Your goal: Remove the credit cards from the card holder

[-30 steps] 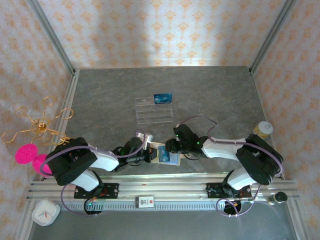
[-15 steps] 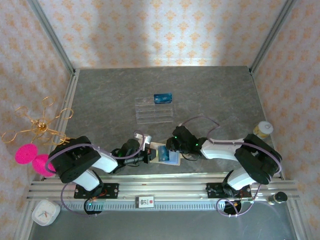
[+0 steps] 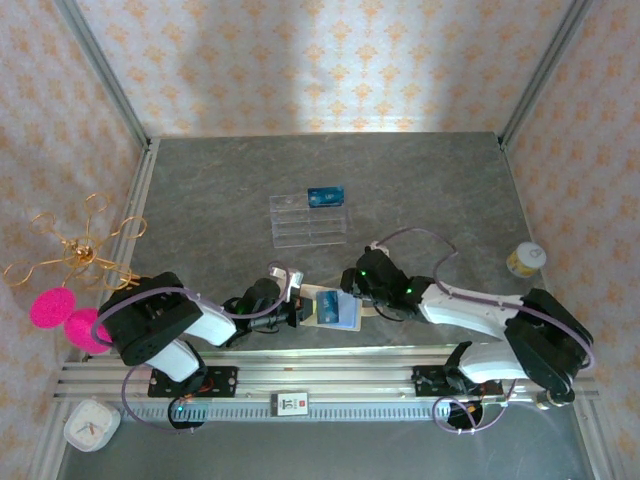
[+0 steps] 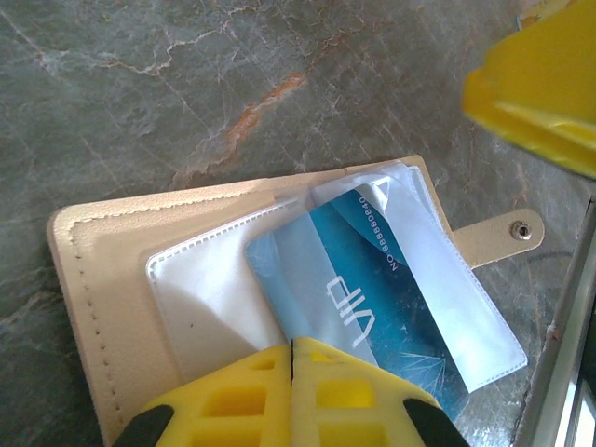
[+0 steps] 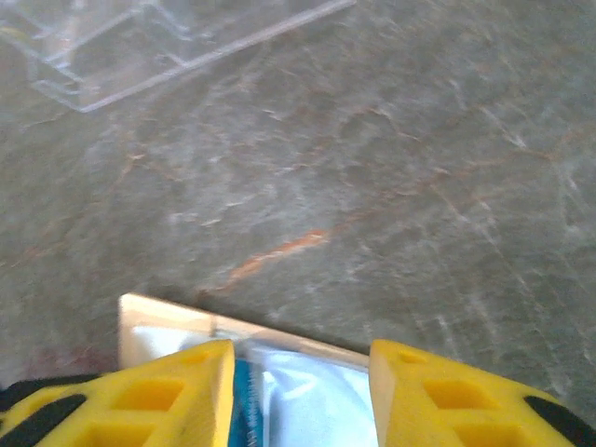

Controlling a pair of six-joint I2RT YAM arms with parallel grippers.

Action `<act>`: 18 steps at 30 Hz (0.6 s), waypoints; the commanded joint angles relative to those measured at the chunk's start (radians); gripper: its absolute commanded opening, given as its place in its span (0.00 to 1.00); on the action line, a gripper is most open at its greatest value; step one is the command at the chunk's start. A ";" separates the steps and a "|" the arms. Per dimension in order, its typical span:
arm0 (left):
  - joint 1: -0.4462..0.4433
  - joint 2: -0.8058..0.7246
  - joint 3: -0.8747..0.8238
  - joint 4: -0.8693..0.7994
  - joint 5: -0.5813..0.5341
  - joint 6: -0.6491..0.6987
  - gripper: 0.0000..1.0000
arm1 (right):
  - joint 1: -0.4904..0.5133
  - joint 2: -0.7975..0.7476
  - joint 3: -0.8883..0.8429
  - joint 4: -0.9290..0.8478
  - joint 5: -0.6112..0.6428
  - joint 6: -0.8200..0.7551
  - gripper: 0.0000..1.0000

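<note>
Hiding blue card (image 4: 372,317) edge, L fingers (image 4: 242,396) pressed shut — R fingers (image 5: 177,396) apart over card holder (image 4: 93,279).

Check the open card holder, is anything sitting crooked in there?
Yes. The blue card lies slanted across the clear pockets of the card holder, not square with them, so it looks partly worked out of its sleeve.

Black-and-white arms (image 3: 205,322), lilac cables (image 3: 412,231) — yellow fingers (image 4: 233,400).

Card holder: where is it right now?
In the top view, the card holder lies open at near centre, between the left gripper and the right gripper.
</note>
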 commanded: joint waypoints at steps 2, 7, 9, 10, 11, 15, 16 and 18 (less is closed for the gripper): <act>-0.025 0.039 -0.013 -0.183 0.003 0.008 0.00 | 0.019 0.019 0.050 0.010 -0.184 -0.069 0.37; -0.025 0.037 -0.014 -0.182 0.001 0.007 0.00 | 0.041 0.109 0.061 0.054 -0.239 -0.068 0.35; -0.025 0.037 -0.014 -0.184 0.001 0.007 0.00 | 0.041 0.133 0.067 0.044 -0.212 -0.065 0.35; -0.025 0.037 -0.015 -0.184 0.002 0.007 0.00 | 0.041 0.151 0.072 0.037 -0.197 -0.065 0.35; -0.025 0.036 -0.015 -0.186 -0.001 0.007 0.00 | 0.041 0.168 0.078 0.026 -0.184 -0.061 0.35; -0.025 0.032 -0.016 -0.187 -0.004 0.009 0.00 | 0.041 0.225 0.081 0.018 -0.160 -0.048 0.35; -0.025 0.033 -0.016 -0.184 0.003 0.009 0.00 | 0.041 0.235 0.078 0.032 -0.176 -0.049 0.35; -0.025 0.039 -0.015 -0.174 0.013 0.012 0.00 | 0.041 0.246 0.068 0.086 -0.221 -0.052 0.35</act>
